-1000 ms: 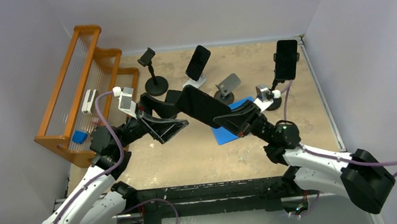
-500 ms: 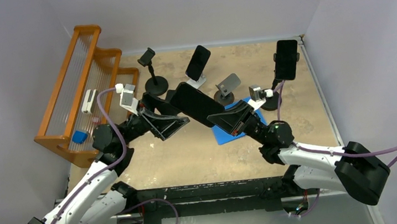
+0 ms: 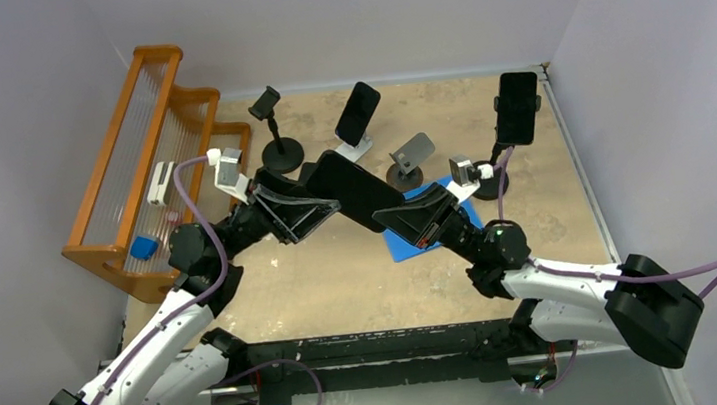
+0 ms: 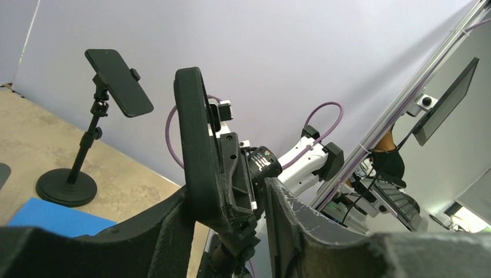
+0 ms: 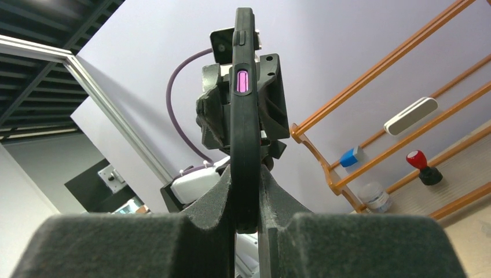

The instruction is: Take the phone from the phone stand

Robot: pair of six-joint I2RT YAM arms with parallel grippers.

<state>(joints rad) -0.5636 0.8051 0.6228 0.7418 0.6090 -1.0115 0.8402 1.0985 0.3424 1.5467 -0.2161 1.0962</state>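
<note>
The right gripper (image 3: 407, 220) is clamped on the phone (image 3: 353, 190), held in the air mid-table. The left gripper (image 3: 310, 211) straddles the phone's other end, fingers spread, touching nothing I can confirm. Best to close the left gripper on the phone first, then let go with the right (no twisting). Phones: three. Stands: five.

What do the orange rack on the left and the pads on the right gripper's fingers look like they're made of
Orange rack: probably painted metal or wood, judging by its thin, straight, evenly coloured bars with a slight sheen. Finger pads of the right gripper: likely dark foam or soft rubber, with a matte, grainy, porous-looking surface.
</note>
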